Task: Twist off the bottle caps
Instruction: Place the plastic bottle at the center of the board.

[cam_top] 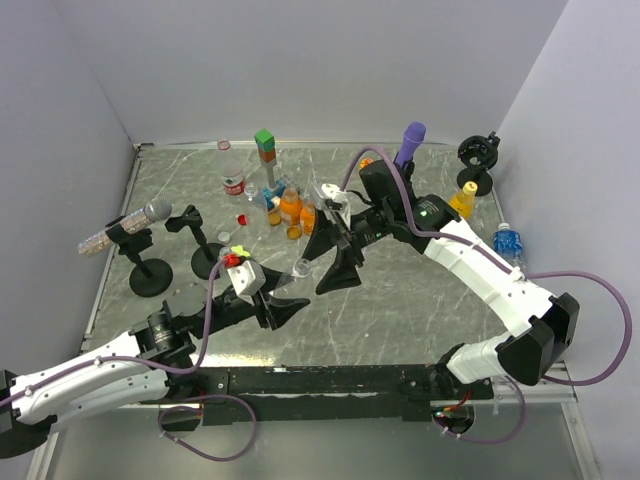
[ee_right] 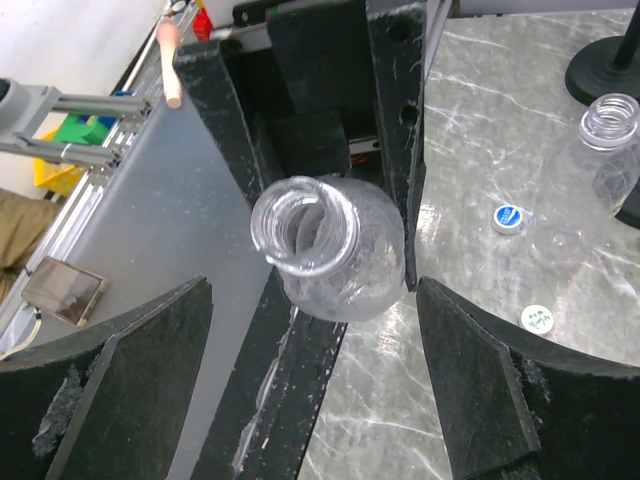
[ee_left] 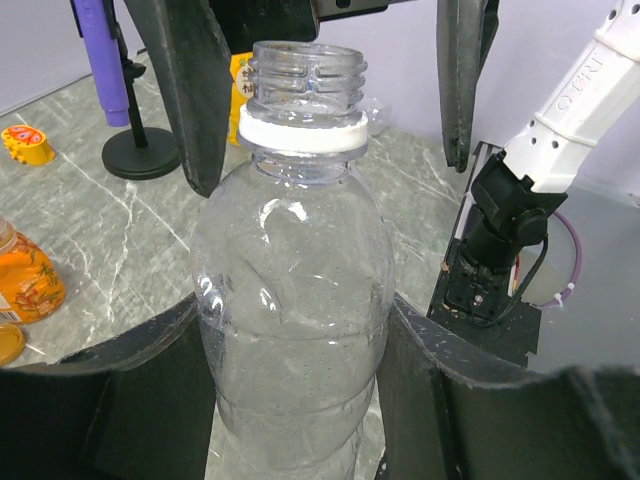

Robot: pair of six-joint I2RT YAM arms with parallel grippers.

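L gripper is clamping a clear bottle round its lower body, fingers pressing on both sides at a mid-width spread. It is holding the bottle upright near the front-middle of the table; can't tell whether the base is touching the surface. The bottle's mouth is standing open w/ the neck threads showing and a white ring sitting just under them. R gripper is reaching in from the right at the neck w/ jaws spread wide, one finger each side and both apart from the plastic, gripping nothing. In the R wrist view two loose caps are lying flat on the table beside the held bottle: a blue-printed cap and a white cap, apart from each other. Near them a 2nd clear bottle is showing an open mouth too, next to a black mic stand base. Toward the back-centre an orange juice bottle and a red-labelled bottle are standing in a loose group w/ other small items, and a red cap is lying on the table in front of the red-labelled one. A yellow bottle and a blue-labelled bottle are standing by the R edge, well apart from the grippers.
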